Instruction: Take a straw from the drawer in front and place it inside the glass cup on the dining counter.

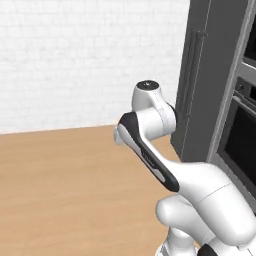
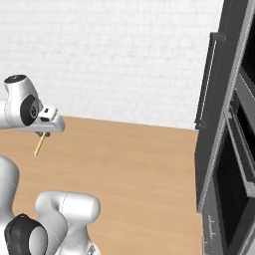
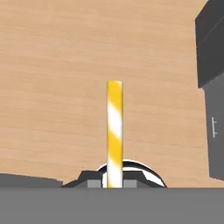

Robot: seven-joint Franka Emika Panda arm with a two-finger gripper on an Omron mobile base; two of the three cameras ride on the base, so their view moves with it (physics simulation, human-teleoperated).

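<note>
The straw (image 3: 114, 127) is a thin stick with yellow and white stripes. In the hand view it rises straight up from between my fingertips. My gripper (image 3: 114, 183) is shut on its upper end. From the right base view, the gripper (image 2: 44, 132) hangs at the far left above the wooden floor, and the straw (image 2: 39, 145) points down and slightly left from it. The arm (image 1: 150, 145) is folded close to the base. The drawer, the glass cup and the dining counter are out of view.
Tall dark grey cabinets (image 2: 214, 124) with long bar handles and a built-in oven (image 1: 240, 140) stand along the right side. A white brick wall (image 1: 75, 60) closes the back. Light wooden floor (image 2: 129, 169) stretches between them.
</note>
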